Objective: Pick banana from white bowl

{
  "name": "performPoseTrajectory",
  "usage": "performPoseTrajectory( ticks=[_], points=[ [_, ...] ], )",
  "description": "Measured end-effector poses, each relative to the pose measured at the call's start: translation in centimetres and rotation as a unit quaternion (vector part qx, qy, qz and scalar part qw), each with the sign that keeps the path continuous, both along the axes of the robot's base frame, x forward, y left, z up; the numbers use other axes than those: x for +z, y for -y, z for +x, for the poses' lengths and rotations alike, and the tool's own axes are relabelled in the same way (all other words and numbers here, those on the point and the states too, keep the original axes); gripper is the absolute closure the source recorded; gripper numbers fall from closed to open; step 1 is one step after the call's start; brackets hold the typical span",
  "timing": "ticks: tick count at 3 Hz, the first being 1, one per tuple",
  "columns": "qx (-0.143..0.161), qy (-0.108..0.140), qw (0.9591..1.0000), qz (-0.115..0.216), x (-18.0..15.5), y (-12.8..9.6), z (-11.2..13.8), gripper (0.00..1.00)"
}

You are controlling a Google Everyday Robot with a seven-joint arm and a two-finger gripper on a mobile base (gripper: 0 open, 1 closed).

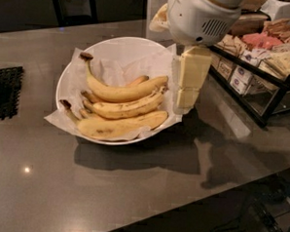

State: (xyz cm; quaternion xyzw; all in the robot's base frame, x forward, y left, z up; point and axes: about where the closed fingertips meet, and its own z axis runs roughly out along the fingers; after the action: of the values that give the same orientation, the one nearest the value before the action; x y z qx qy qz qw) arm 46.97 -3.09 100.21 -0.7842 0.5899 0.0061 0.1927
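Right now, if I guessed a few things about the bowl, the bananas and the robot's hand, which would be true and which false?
1. The bananas lie in the white bowl. True.
2. The hand grips a banana. False: it hangs at the bowl's right rim, and every banana lies in the bowl.
3. Crumpled paper lines the bowl. True.
4. The black mat sits right of the bowl. False: it lies at the picture's left edge.
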Motion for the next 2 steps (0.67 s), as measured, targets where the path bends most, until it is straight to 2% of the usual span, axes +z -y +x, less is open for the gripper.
performPoseTrajectory(
  ticks=[1, 2],
  points=[
    [0.036, -0.019, 0.9989, -0.024, -1.8, -2.6, -0.8, 0.0],
    [0.068, -0.031, 0.9961, -0.046, -3.2, -4.4, -2.0, 0.0]
  ],
)
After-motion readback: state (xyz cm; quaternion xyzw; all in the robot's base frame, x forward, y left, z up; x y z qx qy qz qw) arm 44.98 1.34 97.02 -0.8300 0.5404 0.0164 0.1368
